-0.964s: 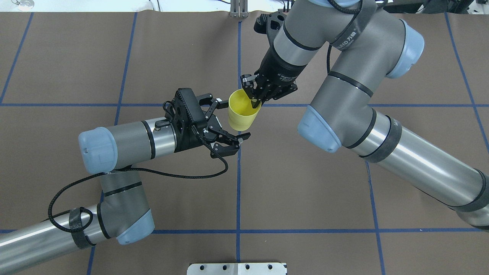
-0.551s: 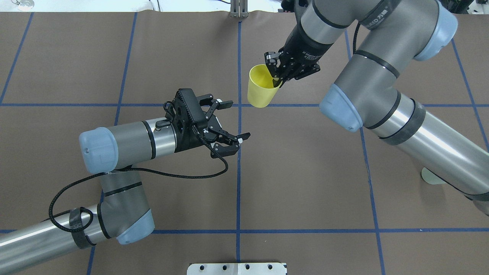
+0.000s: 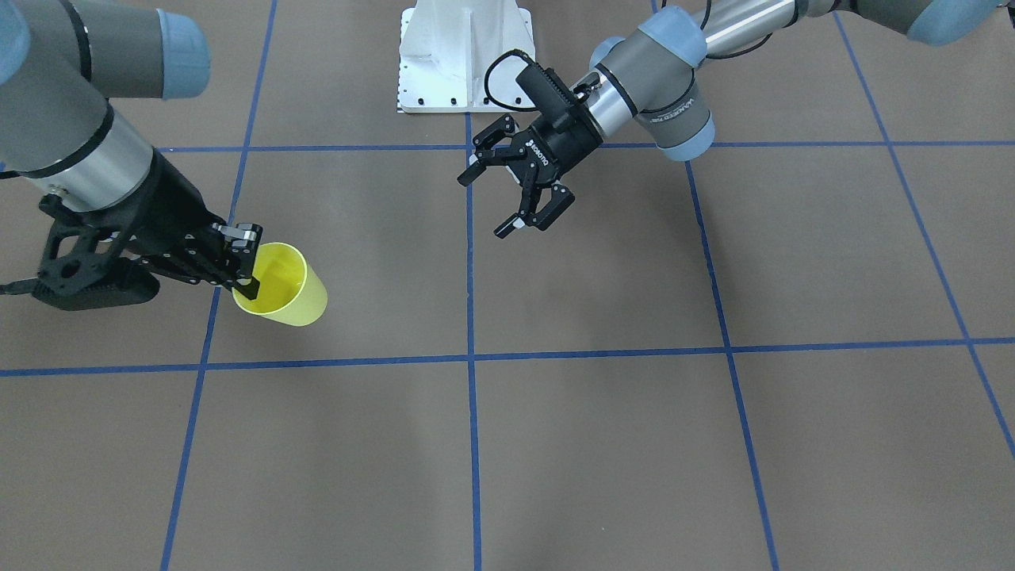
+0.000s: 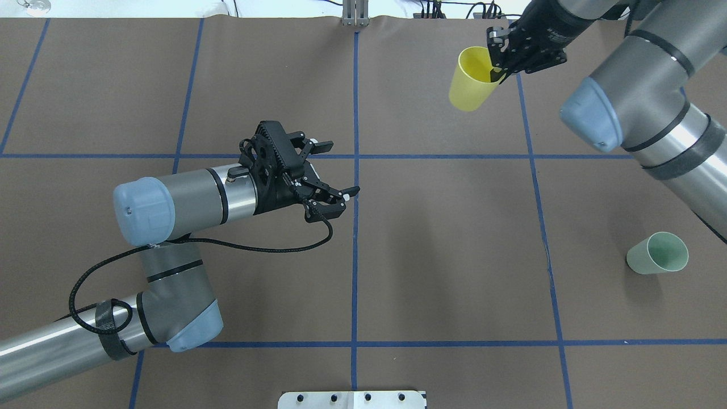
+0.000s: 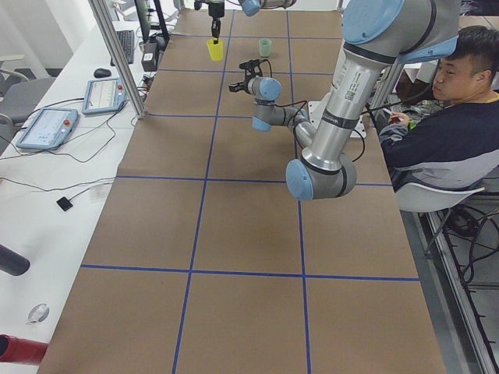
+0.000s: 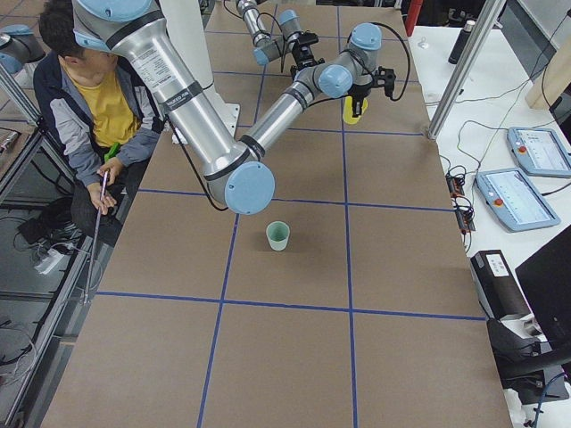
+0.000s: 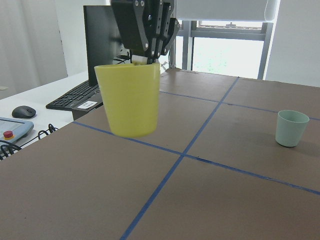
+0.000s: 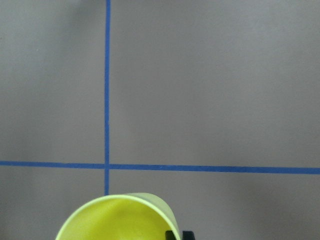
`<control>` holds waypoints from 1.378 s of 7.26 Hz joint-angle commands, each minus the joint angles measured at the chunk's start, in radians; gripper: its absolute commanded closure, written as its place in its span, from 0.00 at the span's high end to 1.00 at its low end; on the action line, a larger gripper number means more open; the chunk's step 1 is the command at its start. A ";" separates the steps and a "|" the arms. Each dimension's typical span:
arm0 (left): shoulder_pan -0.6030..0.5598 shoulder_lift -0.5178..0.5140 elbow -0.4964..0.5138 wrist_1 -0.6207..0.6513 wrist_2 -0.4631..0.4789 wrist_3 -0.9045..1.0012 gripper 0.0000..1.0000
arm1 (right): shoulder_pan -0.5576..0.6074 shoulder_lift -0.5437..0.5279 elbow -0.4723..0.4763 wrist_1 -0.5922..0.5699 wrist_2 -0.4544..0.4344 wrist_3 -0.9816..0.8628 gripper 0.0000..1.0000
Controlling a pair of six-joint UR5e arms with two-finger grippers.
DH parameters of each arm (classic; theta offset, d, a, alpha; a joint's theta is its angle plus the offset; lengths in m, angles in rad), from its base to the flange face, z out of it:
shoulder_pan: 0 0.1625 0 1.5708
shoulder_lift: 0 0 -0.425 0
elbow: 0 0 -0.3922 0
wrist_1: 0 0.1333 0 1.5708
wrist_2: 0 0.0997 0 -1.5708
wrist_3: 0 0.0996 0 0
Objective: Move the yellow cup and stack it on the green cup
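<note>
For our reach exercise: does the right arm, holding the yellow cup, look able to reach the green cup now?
Probably yes: the green cup stands upright on that arm's side, nothing between it and the held yellow cup.

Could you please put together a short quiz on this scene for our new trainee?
1. Fill in: the left gripper holds nothing and its jaws are ____.
2. What holds the yellow cup? A) the left gripper B) the right gripper C) nothing; it stands on the table.
3. True or false: the green cup stands upright and alone, with nothing stacked in it.

Key: 1 open; 2 B, pinched at the rim; 3 true.
</note>
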 commanded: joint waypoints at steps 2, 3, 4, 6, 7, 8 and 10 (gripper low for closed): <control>-0.099 0.007 -0.012 0.326 -0.013 -0.010 0.99 | 0.076 -0.104 0.046 0.000 -0.021 -0.098 0.00; -0.140 0.039 -0.012 0.420 -0.022 -0.010 0.99 | 0.090 -0.138 0.073 0.000 -0.027 -0.099 0.00; -0.207 0.067 -0.012 0.529 -0.089 -0.010 0.99 | 0.101 -0.159 0.089 0.000 -0.028 -0.102 0.00; -0.346 0.104 -0.014 0.745 -0.233 -0.001 1.00 | 0.115 -0.199 0.109 0.002 -0.028 -0.137 0.00; -0.405 0.137 -0.018 0.809 -0.279 -0.001 1.00 | 0.130 -0.242 0.133 0.000 -0.028 -0.172 0.00; -0.485 0.186 -0.043 0.882 -0.354 -0.001 1.00 | 0.148 -0.282 0.150 0.000 -0.028 -0.183 0.00; -0.649 0.309 -0.086 0.953 -0.465 0.177 1.00 | 0.178 -0.363 0.193 0.002 -0.028 -0.264 0.00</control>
